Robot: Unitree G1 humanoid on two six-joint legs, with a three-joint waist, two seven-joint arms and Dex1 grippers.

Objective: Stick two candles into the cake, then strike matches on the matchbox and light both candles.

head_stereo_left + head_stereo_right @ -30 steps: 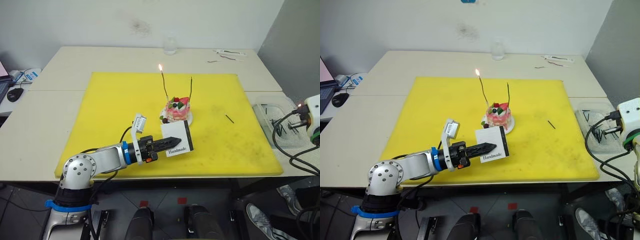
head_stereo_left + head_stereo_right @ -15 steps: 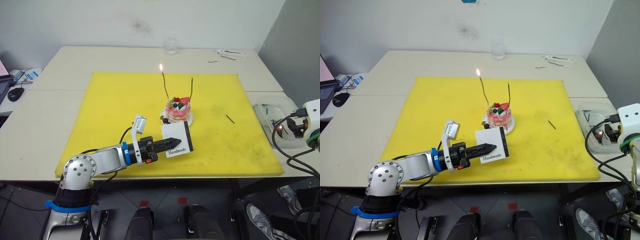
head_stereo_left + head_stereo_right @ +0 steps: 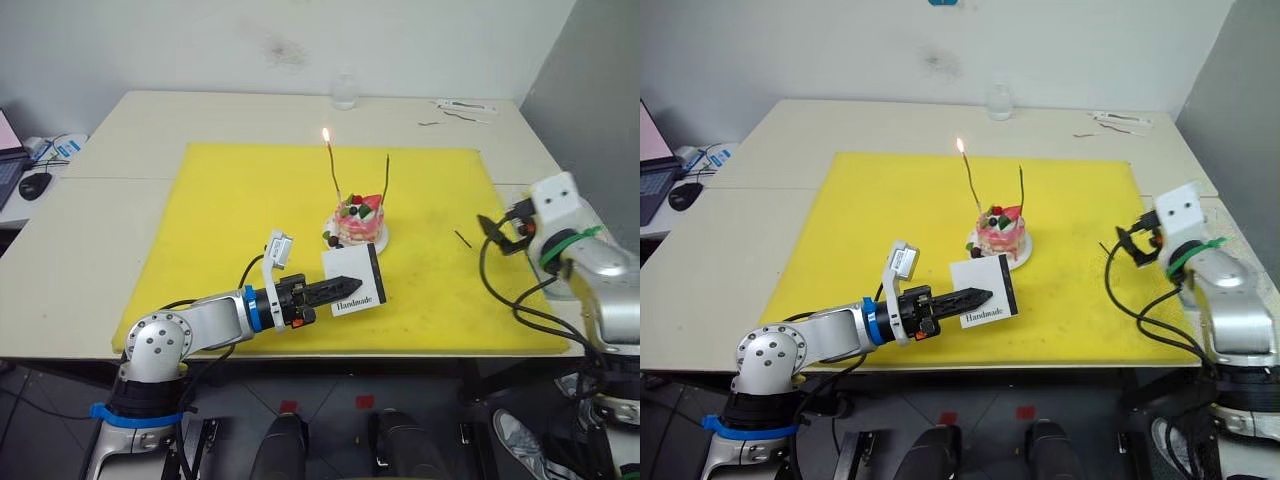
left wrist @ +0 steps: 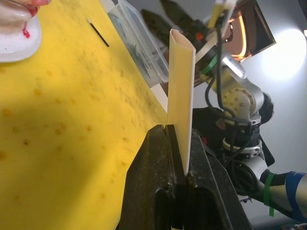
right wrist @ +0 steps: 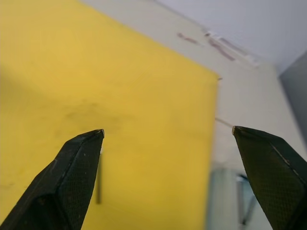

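The pink-and-white cake (image 3: 358, 218) sits on its small white plate (image 3: 379, 239) in the middle of the yellow mat. Two thin candles stand in it. The left candle (image 3: 333, 172) burns with a small flame, and the right candle (image 3: 386, 176) shows no flame. My left gripper (image 3: 335, 283) is shut on the white "Handmade" matchbox (image 3: 355, 277), holding it upright just in front of the cake; the box (image 4: 181, 91) stands edge-on between the fingers. My right gripper (image 3: 497, 232) hangs open and empty over the mat's right edge, close to a loose match (image 3: 460, 238).
The yellow mat (image 3: 240, 200) covers most of the beige table. A clear glass (image 3: 343, 90) stands at the back edge, and small packets (image 3: 465, 105) lie at the back right. A clear plastic tray (image 4: 136, 43) is beyond the mat's right side. A mouse (image 3: 33, 184) lies far left.
My right gripper has opened and swung in from over the clear tray to the mat's right edge. The small glow near it is gone. The left arm and matchbox have not moved.
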